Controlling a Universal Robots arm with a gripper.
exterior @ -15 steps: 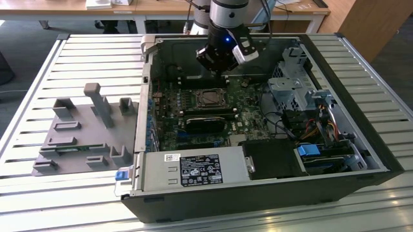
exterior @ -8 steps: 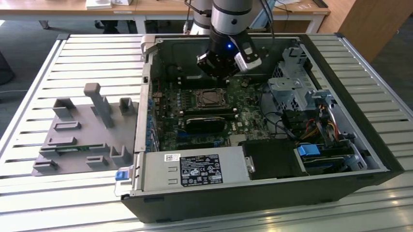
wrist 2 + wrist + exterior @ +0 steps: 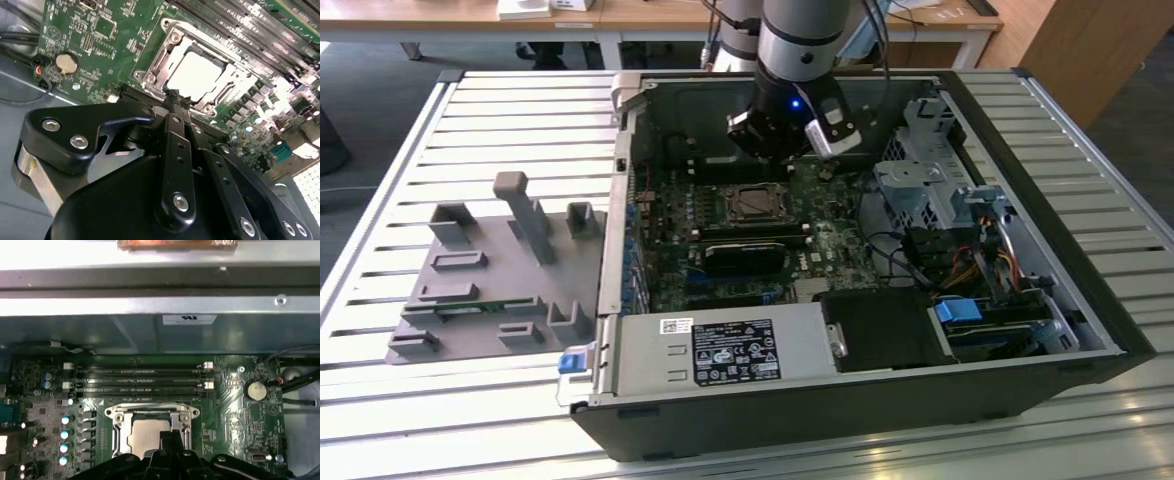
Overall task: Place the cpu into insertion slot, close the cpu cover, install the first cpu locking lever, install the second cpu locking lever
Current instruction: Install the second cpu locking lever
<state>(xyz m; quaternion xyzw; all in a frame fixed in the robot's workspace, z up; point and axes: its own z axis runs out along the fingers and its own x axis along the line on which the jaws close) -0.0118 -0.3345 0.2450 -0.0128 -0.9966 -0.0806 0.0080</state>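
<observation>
The cpu (image 3: pixel 194 75) shows its silver-grey top inside the insertion slot (image 3: pixel 150 78) on the green motherboard; in the first wrist view the cpu (image 3: pixel 142 435) sits there too. The cpu cover (image 3: pixel 165 54), a silvery windowed frame, lies flat around the chip. My gripper (image 3: pixel 172 94) is shut with nothing in it, its black tips close over the socket's edge. From outside, the gripper (image 3: pixel 781 150) hangs inside the open case just behind the socket (image 3: pixel 754 204). Whether the locking levers are latched I cannot make out.
Long memory slots (image 3: pixel 140 380) run beside the socket, and a coin battery (image 3: pixel 256 390) sits on the board. A drive cage (image 3: pixel 921 185) and cables fill the exterior view's right of the case, with the power supply (image 3: pixel 720 350) in front. A grey fixture (image 3: pixel 494 270) lies on the slatted table.
</observation>
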